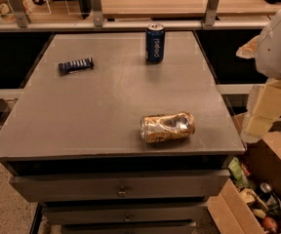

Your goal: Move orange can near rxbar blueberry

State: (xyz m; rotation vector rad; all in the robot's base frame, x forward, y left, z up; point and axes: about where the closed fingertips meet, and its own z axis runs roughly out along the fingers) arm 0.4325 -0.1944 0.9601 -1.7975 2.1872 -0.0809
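Note:
The orange can (168, 127) lies on its side, dented, near the front right of the grey table (82, 116). The rxbar blueberry (75, 65) is a flat dark blue wrapper lying at the back left of the table, far from the can. My gripper shows in this view. Its white and cream parts show at the right edge, beside the table and to the right of the can, not touching anything.
A dark blue can (155, 43) stands upright at the back middle of the table. A cardboard box (257, 194) with assorted items sits on the floor at the front right. A wooden shelf with metal posts (179, 1) runs behind the table. Drawers sit below the tabletop.

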